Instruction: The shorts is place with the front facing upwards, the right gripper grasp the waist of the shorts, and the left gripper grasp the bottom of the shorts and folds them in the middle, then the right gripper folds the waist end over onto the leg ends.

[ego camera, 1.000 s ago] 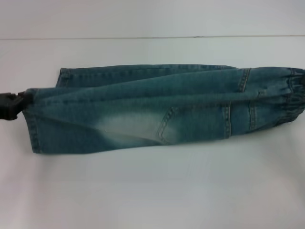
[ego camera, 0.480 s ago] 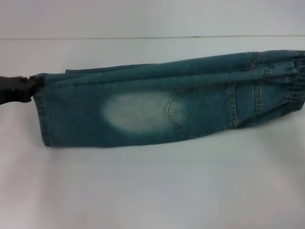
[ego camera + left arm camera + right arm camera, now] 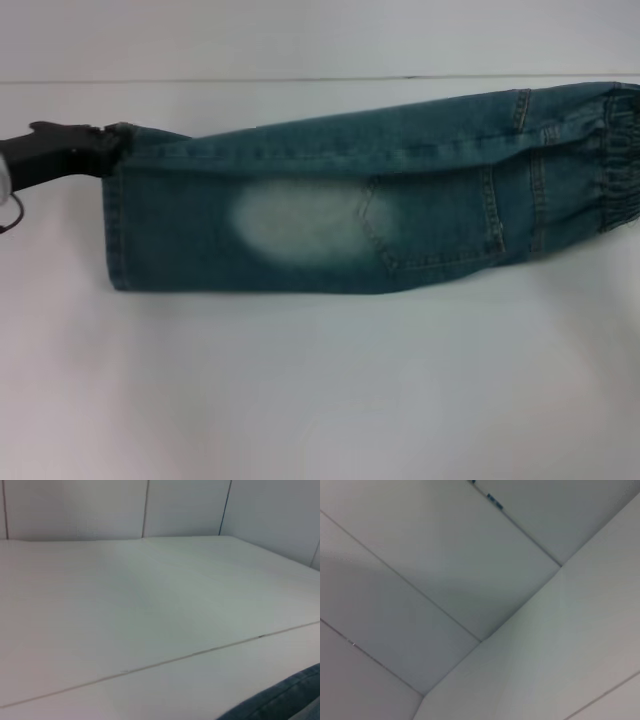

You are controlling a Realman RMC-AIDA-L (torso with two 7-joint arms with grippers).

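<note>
The shorts (image 3: 400,215) are doubled lengthwise into a long blue-green band across the white table (image 3: 320,390), with a pale oval patch (image 3: 295,220) facing up. The bottom of the shorts (image 3: 117,235), its stitched leg hems stacked, is at the left end. My left gripper (image 3: 115,143) is shut on the far corner of those hems. The waist of the shorts (image 3: 620,160), puckered elastic, runs off the picture's right edge. The right gripper is out of view. A strip of denim (image 3: 285,700) shows in the left wrist view.
A seam line (image 3: 300,79) crosses the table behind the shorts. White wall panels (image 3: 150,507) stand at the back. The right wrist view shows only white panels (image 3: 470,580).
My left gripper has moved right and away from me with the hems. The whole shorts shifted right and farther back, and the band has flattened so the pale patch faces up.
</note>
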